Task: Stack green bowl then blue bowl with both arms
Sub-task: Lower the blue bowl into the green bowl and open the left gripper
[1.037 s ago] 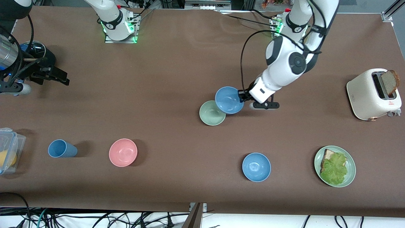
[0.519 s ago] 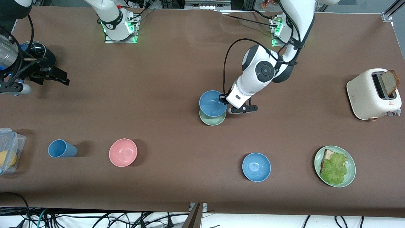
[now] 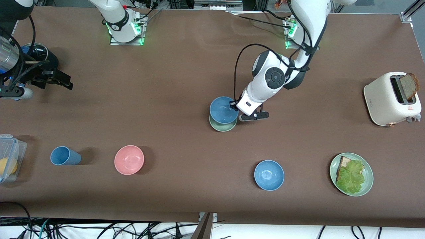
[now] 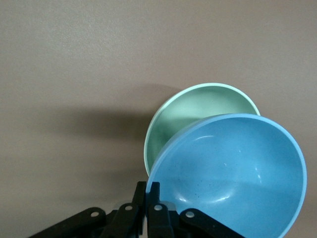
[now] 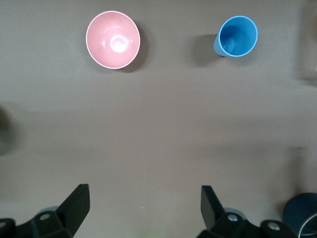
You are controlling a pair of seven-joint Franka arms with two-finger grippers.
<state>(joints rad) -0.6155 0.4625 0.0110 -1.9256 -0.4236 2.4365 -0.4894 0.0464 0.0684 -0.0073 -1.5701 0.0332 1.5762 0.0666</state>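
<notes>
The green bowl [image 3: 222, 127] sits on the table near the middle; only a crescent of its rim shows in the front view. It also shows in the left wrist view [image 4: 198, 106]. The blue bowl [image 3: 223, 109] hangs right over it, covering most of it; I cannot tell whether they touch. My left gripper [image 3: 233, 105] is shut on the blue bowl's [image 4: 233, 173] rim, one finger inside and one outside, as the left wrist view [image 4: 150, 191] shows. My right gripper [image 3: 58, 79] waits open and empty over the right arm's end of the table, as the right wrist view [image 5: 143, 196] shows.
A brighter blue bowl [image 3: 269, 175], a pink bowl [image 3: 129, 159] and a blue cup [image 3: 64, 156] stand nearer the front camera. A green plate [image 3: 368, 181] with bread and lettuce and a toaster [image 3: 388, 99] are at the left arm's end. A clear box [image 3: 10, 156] is at the right arm's end.
My left gripper carried the blue bowl toward the right arm's end, from beside the green bowl to over it, then settled slightly. The right arm has not moved.
</notes>
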